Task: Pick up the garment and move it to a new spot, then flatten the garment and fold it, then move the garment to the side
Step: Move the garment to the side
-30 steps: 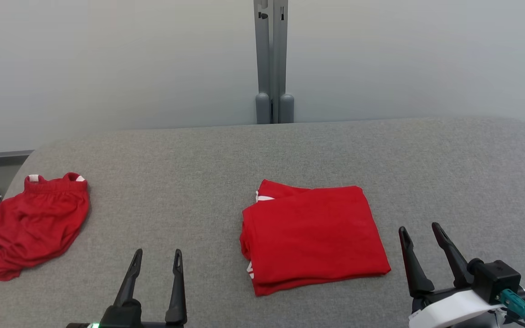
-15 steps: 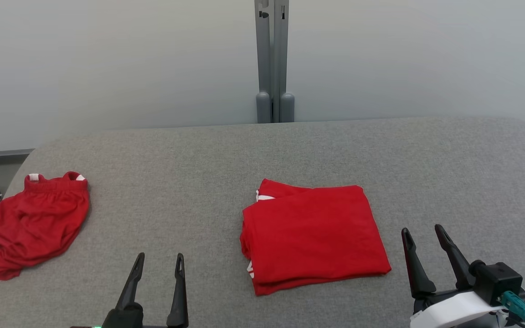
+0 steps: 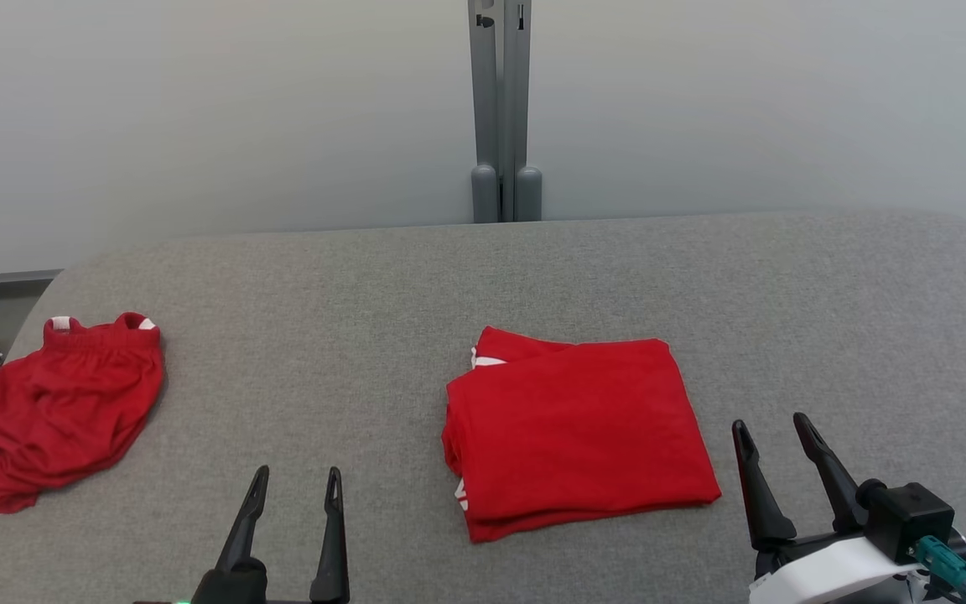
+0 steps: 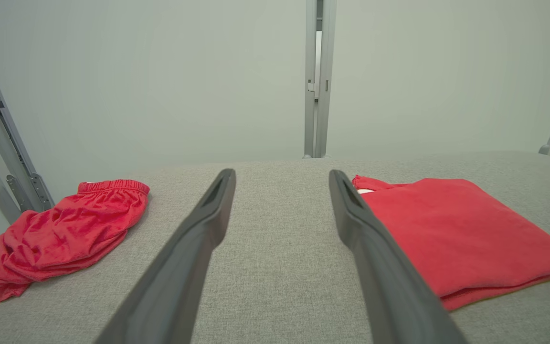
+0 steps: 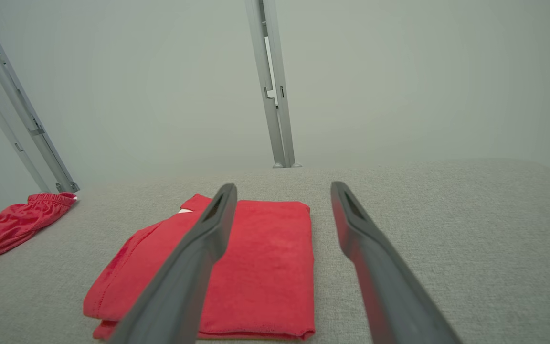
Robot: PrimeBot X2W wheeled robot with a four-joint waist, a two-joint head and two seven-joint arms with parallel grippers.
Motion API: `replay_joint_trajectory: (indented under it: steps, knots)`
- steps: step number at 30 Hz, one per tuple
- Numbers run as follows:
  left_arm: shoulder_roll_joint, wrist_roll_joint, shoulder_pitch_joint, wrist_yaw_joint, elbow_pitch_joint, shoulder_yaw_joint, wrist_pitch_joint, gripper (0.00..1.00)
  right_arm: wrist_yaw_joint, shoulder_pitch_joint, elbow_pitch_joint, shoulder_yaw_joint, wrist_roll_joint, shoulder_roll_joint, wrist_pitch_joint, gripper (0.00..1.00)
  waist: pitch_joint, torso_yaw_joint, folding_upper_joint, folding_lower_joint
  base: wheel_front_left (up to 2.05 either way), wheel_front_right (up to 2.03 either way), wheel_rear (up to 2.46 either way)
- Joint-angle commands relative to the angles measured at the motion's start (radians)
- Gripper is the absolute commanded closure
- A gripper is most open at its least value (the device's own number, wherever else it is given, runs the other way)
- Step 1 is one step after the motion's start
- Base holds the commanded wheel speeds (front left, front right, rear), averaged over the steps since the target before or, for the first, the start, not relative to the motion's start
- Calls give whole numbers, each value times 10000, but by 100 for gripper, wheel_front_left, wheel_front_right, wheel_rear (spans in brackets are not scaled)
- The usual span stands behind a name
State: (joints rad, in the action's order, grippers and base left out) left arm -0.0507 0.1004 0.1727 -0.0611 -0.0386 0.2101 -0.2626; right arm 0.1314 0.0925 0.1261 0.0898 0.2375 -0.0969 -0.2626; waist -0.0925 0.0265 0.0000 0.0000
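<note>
1. My right gripper (image 3: pixel 768 421) has its fingers spread with nothing between them, just beside the near right corner of the folded garment (image 3: pixel 575 428). My left gripper (image 3: pixel 297 472) is likewise parted and empty, over bare table (image 3: pixel 324 294) to the garment's near left.
2. The garment lies folded in the middle of the table. I judge only the move to the side remains.
3. If I pinch just the top layer, the fold could open on the lift. The stacked edges on its left and near sides look loose.
4. Dragging it by one corner could bunch it, since the textured table cover may grip the cloth.
5. The crumpled red shorts (image 3: pixel 51 411) sit at the table's left edge. Carrying the garment that way could land it on them or nudge them off.
</note>
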Motion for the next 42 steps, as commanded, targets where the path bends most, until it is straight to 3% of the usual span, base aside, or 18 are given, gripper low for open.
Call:
replay_joint_trajectory:
  steps: [1,15,23,31,37,42]
  knots:
    - [-3,-56,-6,32,-28,-17,-29,0,-16,-23,6,-24,-71,34,-26,0,9,24,0,0,0,0,0]
    - [-4,-83,-263,120,37,54,-29,0,-16,-188,39,-126,4,-12,-27,0,510,300,0,0,0,0,0]
    - [-5,-114,-487,186,-40,249,-29,0,-16,-943,1373,530,560,-659,-28,0,1062,339,0,0,0,0,0]
    - [-6,-85,-1025,317,100,531,-29,0,-15,-2832,3241,1927,3377,-1994,537,0,1915,487,0,0,0,0,0]
    - [-6,6,-1460,585,365,661,-29,0,-15,-3938,3505,2724,6095,-2885,2103,0,2648,656,0,0,0,0,0]
    - [-6,179,-1817,778,475,831,-29,0,-15,-4608,3775,3361,6997,-3525,2639,0,3303,830,0,0,0,0,0]
